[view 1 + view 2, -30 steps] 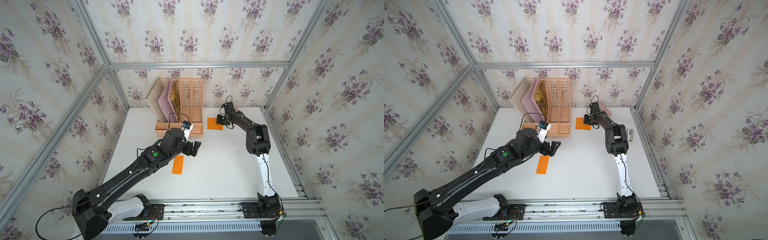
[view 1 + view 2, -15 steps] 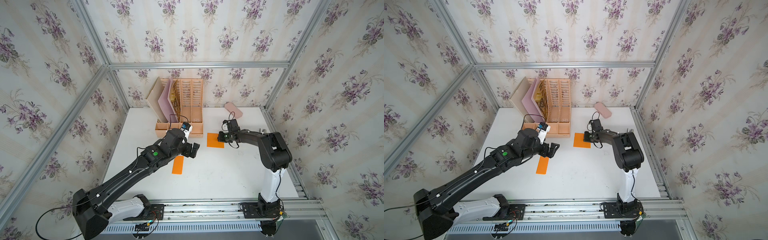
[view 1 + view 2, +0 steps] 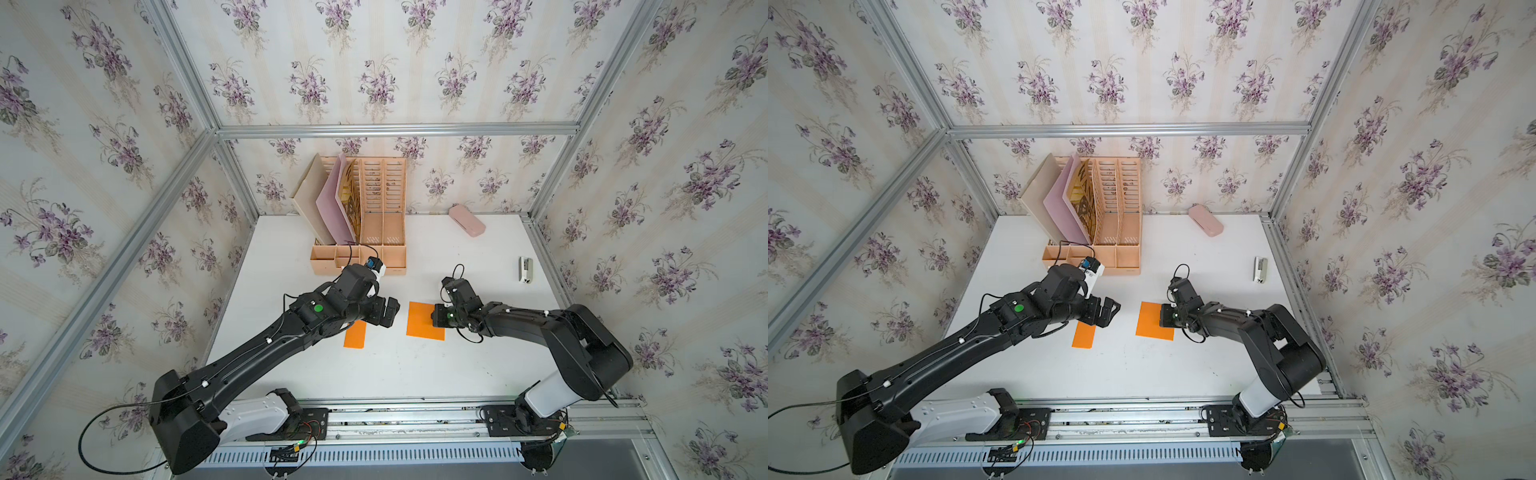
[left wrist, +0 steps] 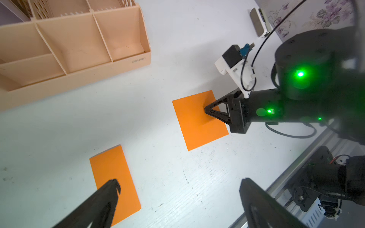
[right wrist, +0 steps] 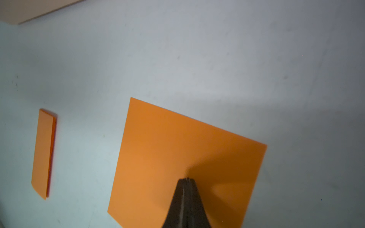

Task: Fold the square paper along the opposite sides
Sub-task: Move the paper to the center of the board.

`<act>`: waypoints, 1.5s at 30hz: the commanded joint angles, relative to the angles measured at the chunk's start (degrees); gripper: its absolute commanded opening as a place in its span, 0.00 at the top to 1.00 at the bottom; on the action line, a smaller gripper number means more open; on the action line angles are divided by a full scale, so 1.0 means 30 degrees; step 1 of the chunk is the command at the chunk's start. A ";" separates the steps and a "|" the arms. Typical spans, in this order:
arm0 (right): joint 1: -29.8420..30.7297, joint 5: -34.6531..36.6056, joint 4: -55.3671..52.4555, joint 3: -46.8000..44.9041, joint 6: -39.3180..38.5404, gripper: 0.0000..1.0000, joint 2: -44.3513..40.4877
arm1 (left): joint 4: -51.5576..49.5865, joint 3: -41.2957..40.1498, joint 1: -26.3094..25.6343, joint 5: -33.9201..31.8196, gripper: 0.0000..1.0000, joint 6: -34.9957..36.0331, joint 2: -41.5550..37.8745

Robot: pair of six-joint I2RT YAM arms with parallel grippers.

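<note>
Square orange paper sheet (image 3: 422, 320), dragged from near the far edge to mid white surface (image 3: 457, 374) by the closed right gripper (image 4: 207, 109) (left gripper (image 3: 384, 316) spread wide, empty), awaits folding.

Orange square paper (image 3: 419, 322), unfolded
It lies flat on the white tabletop (image 3: 395, 374), near but apart from a narrower orange folded paper (image 3: 354, 336), doubled in half.

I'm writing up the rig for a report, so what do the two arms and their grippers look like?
Both are black with a white segment by the base: left arm, right arm. Each has a green dot near the wrist, a white camera mount with a blue plug, and thin black cables. The left gripper and right gripper have black tapered fingers.
</note>
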 commanded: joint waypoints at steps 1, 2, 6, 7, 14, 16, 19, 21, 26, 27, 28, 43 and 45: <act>0.0353 0.0963 -0.4228 -0.0505 0.0879 1.00 -0.0653 | 0.0201 -0.0221 -0.0179 0.0850 0.05 -0.0876 0.0632; 0.0357 0.1137 -0.4253 -0.0421 0.0824 1.00 -0.0929 | 0.0267 -0.0180 -0.0263 0.0917 0.09 -0.0935 0.0974; 0.0365 0.1780 -0.4815 0.0592 0.0458 1.00 -0.1759 | 0.0191 0.0593 -0.0526 0.1313 0.61 -0.1082 0.2393; 0.0349 0.1836 -0.5010 0.0849 0.0396 1.00 -0.1915 | 0.0170 0.0755 -0.0590 0.1307 0.74 -0.1165 0.2657; 0.0349 0.1588 -0.5929 0.1511 0.0318 0.80 -0.3741 | -0.0289 0.1341 -0.0623 0.0923 1.00 -0.2422 0.3810; 0.0343 0.1634 -0.6275 0.1598 0.0285 0.74 -0.4138 | -0.0228 0.1516 -0.0611 0.1390 1.00 -0.2777 0.4150; 0.0335 0.2140 -0.7102 0.1745 0.0397 0.65 -0.4552 | 0.0037 0.1902 -0.0653 0.2441 1.00 -0.3358 0.5170; 0.0349 0.2534 -0.7668 0.1601 0.0607 0.62 -0.4832 | 0.0051 0.2366 -0.0675 0.3293 1.00 -0.3602 0.6024; 0.0350 0.3297 -0.8742 0.0992 0.1346 0.59 -0.5576 | 0.0388 0.3663 -0.0984 0.4790 1.00 -0.4295 0.8640; 0.0349 0.3333 -0.8858 0.0895 0.1508 0.57 -0.5697 | 0.0420 0.4083 -0.1101 0.5009 1.00 -0.4362 0.9248; 0.0357 0.3381 -0.8945 0.0775 0.1592 0.55 -0.5832 | 0.0524 0.4481 -0.1243 0.5224 1.00 -0.4465 0.9844; 0.0350 0.2876 -0.8018 -0.0088 0.1434 0.41 -0.4678 | 0.0045 0.7746 -0.1403 0.6176 1.00 -0.6006 1.5284; 0.0351 0.2716 -0.7723 -0.0118 0.1381 0.41 -0.4383 | 0.0110 0.7602 -0.1398 0.6094 1.00 -0.6084 1.5432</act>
